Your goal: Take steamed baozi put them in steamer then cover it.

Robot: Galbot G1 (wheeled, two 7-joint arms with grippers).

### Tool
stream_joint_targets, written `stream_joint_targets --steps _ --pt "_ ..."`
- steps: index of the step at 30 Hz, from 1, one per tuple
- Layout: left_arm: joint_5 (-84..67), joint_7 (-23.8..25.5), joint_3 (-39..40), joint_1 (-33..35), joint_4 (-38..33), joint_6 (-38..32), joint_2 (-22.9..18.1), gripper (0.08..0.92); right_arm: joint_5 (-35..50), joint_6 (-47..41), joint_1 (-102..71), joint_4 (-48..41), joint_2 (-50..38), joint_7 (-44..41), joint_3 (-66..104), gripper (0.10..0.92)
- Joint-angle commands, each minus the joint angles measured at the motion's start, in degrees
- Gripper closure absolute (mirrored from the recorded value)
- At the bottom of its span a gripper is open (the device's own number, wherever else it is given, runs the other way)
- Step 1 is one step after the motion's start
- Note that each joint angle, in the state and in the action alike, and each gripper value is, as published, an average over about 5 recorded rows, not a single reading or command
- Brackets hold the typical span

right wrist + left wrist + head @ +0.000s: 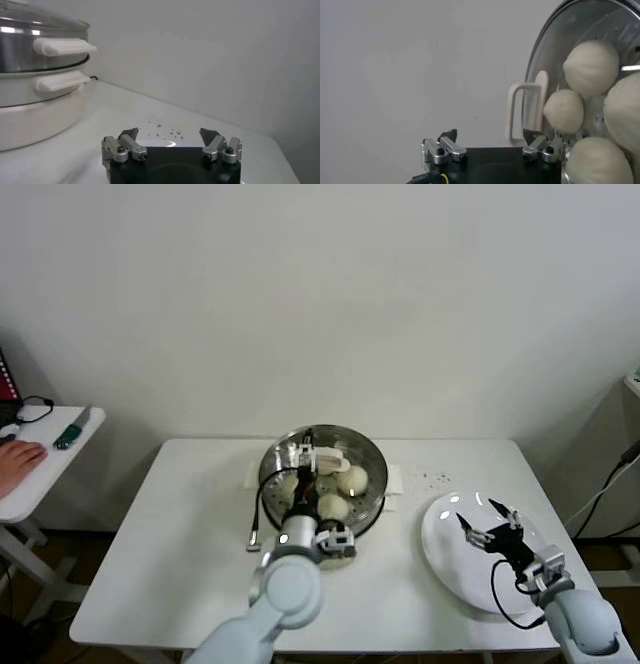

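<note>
The steamer [372, 456] stands at the table's middle with the glass cover [345, 446] resting on it. Several cream-white baozi [352, 479] lie inside and show through the glass [591, 67]. My left gripper [305, 456] hovers over the cover, open. In the left wrist view, the cover's cream handle [525, 112] stands just off one fingertip of the left gripper [492, 136], and nothing is gripped. My right gripper [495, 529] hangs open and empty over the white plate [445, 559]. The right wrist view shows the right gripper [170, 134] open, with the covered steamer [40, 90] off to one side.
A black cord [258, 519] runs down the steamer's left side. Dark crumbs [437, 477] dot the table between steamer and plate. A side table [45, 474] at far left holds a person's hand [20, 456] and a green object [68, 436].
</note>
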Motion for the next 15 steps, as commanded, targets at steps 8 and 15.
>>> stream_joint_targets --steps 8,15 --pt "-19.8 -14.6 -11.6 13.3 -15.0 -4.4 8.8 0.177 0.8 0.2 0.3 0.2 -0.4 -0.7 -0.2 0.203" --pt "-49.3 -26.7 -30.4 24.5 -16.2 -21.2 8.1 0.177 1.4 2.1 0.2 0.1 -0.1 -0.8 0.0 0.203"
